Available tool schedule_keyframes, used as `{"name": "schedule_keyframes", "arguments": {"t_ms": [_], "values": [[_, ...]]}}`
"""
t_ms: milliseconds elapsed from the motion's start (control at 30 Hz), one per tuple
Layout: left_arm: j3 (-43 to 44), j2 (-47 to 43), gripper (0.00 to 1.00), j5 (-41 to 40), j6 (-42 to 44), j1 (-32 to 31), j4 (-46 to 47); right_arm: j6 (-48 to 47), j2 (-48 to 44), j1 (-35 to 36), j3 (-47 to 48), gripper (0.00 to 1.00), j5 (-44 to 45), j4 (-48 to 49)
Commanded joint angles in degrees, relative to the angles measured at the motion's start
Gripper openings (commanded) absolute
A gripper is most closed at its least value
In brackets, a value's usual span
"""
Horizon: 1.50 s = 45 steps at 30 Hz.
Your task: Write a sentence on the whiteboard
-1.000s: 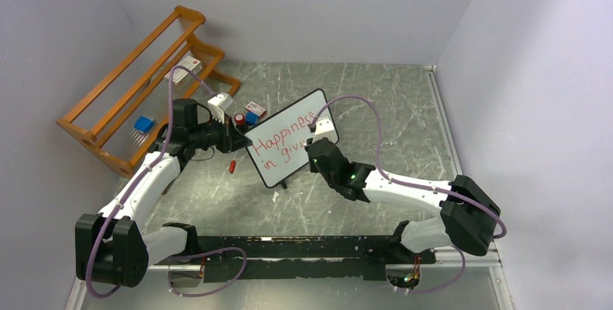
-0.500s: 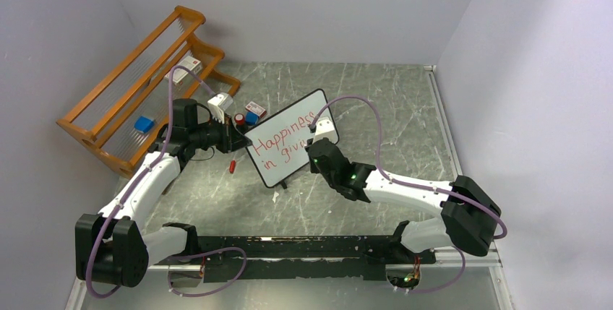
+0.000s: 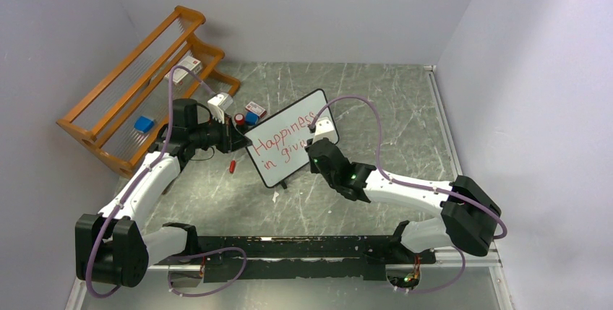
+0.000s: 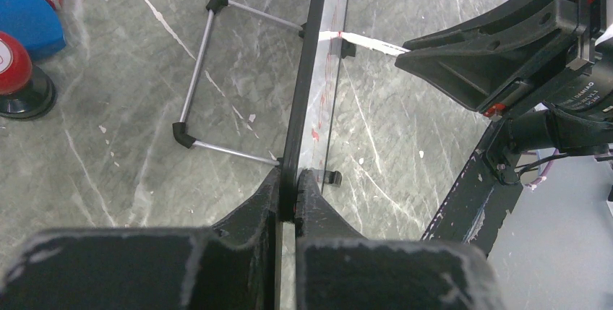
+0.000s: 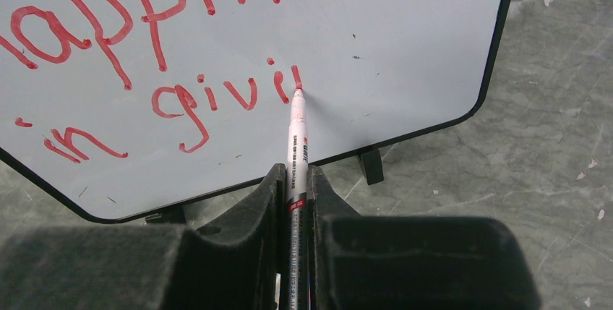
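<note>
The whiteboard stands tilted on the table's middle, black-framed with small feet. My left gripper is shut on its left edge; the left wrist view shows the frame edge-on, pinched between the jaws of that gripper. The sentence in red reads "Happiness" above "in givi". My right gripper is shut on a white marker, whose red tip touches the board at the lower end of the last stroke. From above, the right gripper sits at the board's lower right.
A wooden rack stands at the back left with a blue block on it. A red-topped round item, a blue item and a white box lie behind the board. A small red cap lies left of it.
</note>
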Motion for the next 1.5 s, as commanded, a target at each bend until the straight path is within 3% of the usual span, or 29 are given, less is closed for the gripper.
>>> {"name": "schedule_keyframes", "arguments": {"t_ms": [0, 1467], "values": [[-1.3, 1.9, 0.05, -6.3, 3.9, 0.2, -5.7, -1.1, -0.4, -0.5, 1.9, 0.0, 0.8, 2.0], [-1.3, 1.8, 0.05, -6.7, 3.9, 0.1, -5.9, 0.6, 0.0, -1.9, 0.6, 0.0, 0.6, 0.9]]}}
